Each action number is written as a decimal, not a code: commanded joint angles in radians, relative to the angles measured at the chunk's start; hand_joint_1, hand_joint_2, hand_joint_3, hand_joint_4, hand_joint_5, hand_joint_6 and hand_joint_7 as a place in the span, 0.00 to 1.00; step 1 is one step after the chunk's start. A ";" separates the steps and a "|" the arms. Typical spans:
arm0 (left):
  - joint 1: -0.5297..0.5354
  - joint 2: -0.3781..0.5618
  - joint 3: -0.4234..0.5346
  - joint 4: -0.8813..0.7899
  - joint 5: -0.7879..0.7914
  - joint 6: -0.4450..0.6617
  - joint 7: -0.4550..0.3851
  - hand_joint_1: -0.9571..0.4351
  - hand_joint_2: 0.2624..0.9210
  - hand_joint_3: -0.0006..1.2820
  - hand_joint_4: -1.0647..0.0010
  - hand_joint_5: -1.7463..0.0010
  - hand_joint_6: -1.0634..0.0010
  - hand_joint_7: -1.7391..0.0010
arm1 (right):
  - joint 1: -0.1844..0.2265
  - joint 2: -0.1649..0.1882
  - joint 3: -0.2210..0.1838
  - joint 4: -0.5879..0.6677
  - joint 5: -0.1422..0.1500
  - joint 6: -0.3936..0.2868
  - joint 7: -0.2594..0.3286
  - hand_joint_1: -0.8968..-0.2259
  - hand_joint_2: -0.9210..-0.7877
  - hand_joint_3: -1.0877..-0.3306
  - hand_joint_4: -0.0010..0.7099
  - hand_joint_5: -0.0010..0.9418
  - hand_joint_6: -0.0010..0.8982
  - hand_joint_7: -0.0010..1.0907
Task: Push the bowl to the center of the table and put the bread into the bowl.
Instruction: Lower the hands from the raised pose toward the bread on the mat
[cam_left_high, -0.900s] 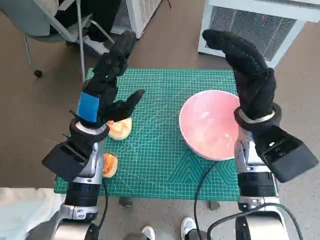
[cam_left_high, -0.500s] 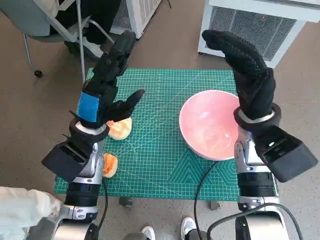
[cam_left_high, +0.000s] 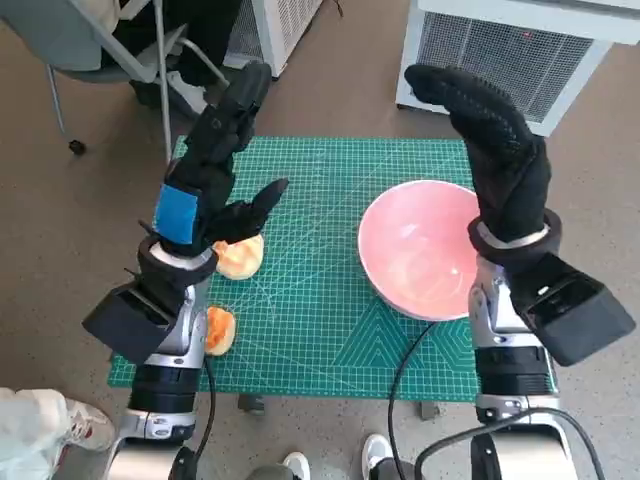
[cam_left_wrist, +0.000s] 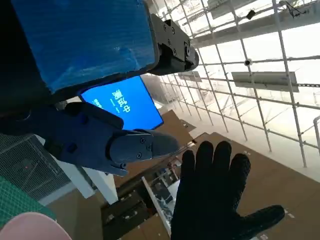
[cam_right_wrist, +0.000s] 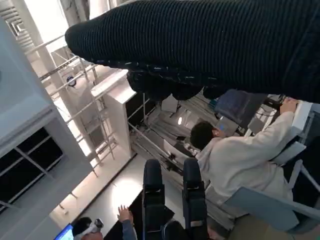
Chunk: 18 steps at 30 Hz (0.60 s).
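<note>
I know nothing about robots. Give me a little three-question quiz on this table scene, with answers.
1. True or false: the pink bowl has bread in it.
2. Which hand is raised beside the bowl: A) the left hand, B) the right hand?
3. How many pieces of bread lie on the green mat?

Key
1. False; the bowl is empty.
2. B. It is open and holds nothing, like the left hand.
3. Two: one bread under the left hand, another bread near the mat's front edge.
</note>
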<state>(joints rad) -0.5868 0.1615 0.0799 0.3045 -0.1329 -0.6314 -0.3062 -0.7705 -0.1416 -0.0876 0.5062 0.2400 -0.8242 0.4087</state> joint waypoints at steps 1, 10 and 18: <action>0.016 0.007 0.003 -0.003 -0.013 0.001 -0.006 0.36 1.00 0.26 0.77 1.00 0.69 1.00 | 0.045 -0.030 -0.026 -0.022 0.023 0.014 0.011 0.51 0.00 0.33 0.36 0.01 0.00 0.55; 0.027 0.011 0.012 -0.002 -0.021 0.002 -0.007 0.35 1.00 0.26 0.77 1.00 0.69 1.00 | 0.107 -0.094 -0.142 0.068 0.001 -0.032 -0.069 0.52 0.00 0.27 0.30 0.03 0.00 0.51; 0.034 0.014 0.019 -0.002 -0.027 0.006 -0.001 0.35 1.00 0.26 0.77 1.00 0.69 0.99 | 0.135 -0.129 -0.228 0.248 -0.072 -0.074 -0.227 0.54 0.00 0.28 0.31 0.03 0.00 0.50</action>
<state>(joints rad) -0.5640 0.1708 0.0946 0.3039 -0.1563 -0.6307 -0.3082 -0.6675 -0.2628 -0.2902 0.6810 0.1970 -0.8931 0.2426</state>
